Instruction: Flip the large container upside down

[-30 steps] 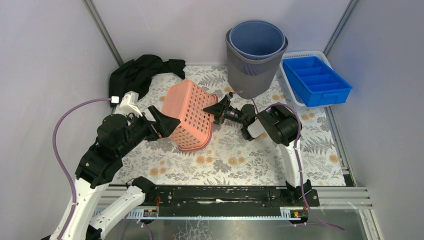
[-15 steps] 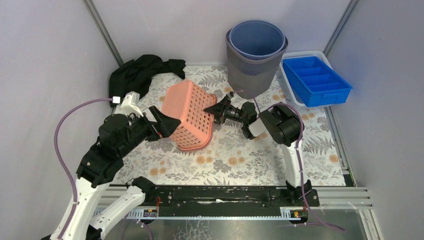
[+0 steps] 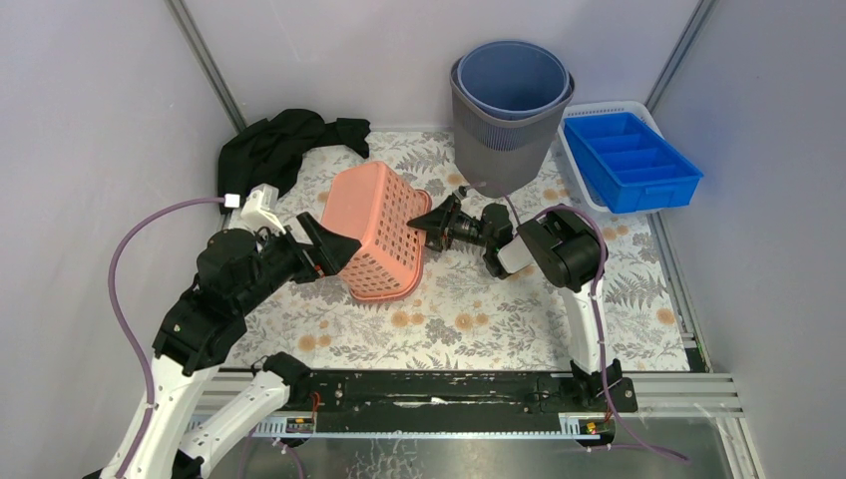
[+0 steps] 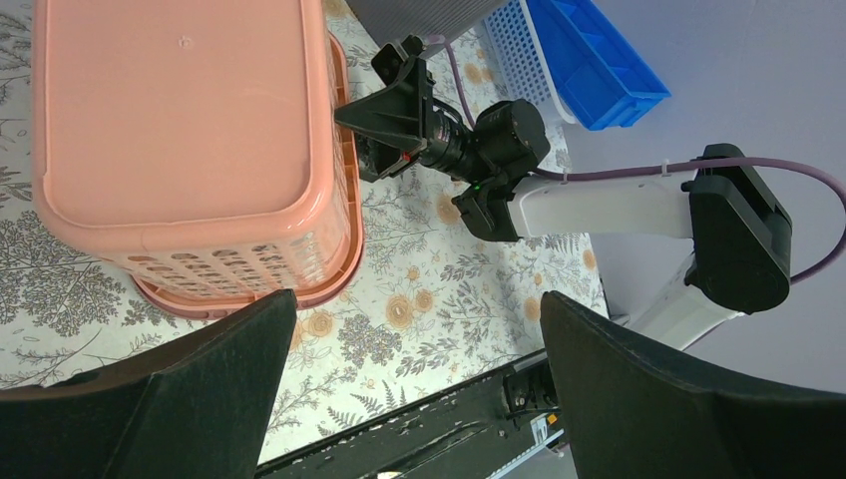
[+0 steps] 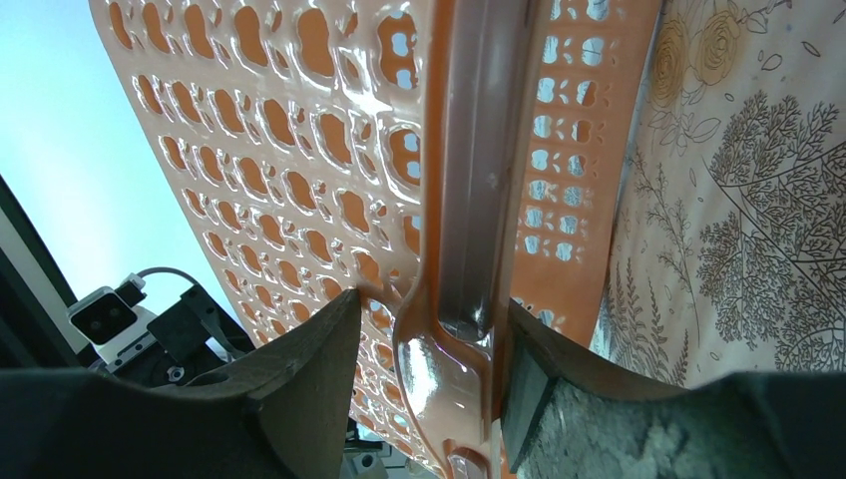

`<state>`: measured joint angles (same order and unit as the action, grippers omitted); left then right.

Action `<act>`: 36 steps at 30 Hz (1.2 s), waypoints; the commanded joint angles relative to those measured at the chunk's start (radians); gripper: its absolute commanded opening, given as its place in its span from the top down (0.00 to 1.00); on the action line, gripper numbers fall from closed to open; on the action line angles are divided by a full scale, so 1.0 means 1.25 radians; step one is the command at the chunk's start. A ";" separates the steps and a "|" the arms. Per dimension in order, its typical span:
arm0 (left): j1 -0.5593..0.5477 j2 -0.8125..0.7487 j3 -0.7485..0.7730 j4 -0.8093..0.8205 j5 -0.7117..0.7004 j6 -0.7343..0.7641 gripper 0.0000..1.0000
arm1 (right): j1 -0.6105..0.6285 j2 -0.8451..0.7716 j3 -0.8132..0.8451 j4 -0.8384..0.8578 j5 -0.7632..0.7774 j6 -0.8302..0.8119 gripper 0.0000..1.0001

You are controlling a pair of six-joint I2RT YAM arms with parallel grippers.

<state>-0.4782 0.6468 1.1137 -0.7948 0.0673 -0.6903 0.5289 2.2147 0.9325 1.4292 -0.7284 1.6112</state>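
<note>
The large container is a salmon-pink perforated basket (image 3: 374,225). It stands tilted on the floral mat with its solid bottom facing up and left, and its near rim rests on the mat. My right gripper (image 3: 421,218) is part open around the basket's right rim. In the right wrist view (image 5: 431,304) the rim and handle (image 5: 469,200) pass between its fingers. My left gripper (image 3: 334,249) is open and empty, close to the basket's left side. In the left wrist view (image 4: 417,297) the basket's bottom (image 4: 180,110) lies ahead of its wide-spread fingers.
A grey bin with a blue bucket inside (image 3: 509,110) stands at the back, just behind the right gripper. A blue divided tray in a white basket (image 3: 629,160) sits at the back right. A black cloth (image 3: 279,145) lies at the back left.
The basket has stayed at the same tilt, and the right gripper has barely shifted. The left arm has barely moved.
</note>
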 commanded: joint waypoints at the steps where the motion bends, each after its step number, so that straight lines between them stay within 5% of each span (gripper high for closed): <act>1: -0.005 -0.009 -0.007 0.053 0.004 -0.006 0.00 | -0.006 -0.036 -0.008 -0.030 -0.029 -0.028 0.45; 26: -0.005 -0.017 -0.013 0.056 0.007 -0.012 0.00 | -0.011 -0.074 -0.019 -0.152 -0.034 -0.108 0.50; 36: -0.005 -0.018 -0.011 0.056 0.010 -0.014 0.00 | -0.012 -0.122 -0.011 -0.303 -0.025 -0.207 0.49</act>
<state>-0.4782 0.6331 1.1080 -0.7933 0.0692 -0.7025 0.5205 2.1296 0.9112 1.1473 -0.7506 1.4338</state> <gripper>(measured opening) 0.998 0.513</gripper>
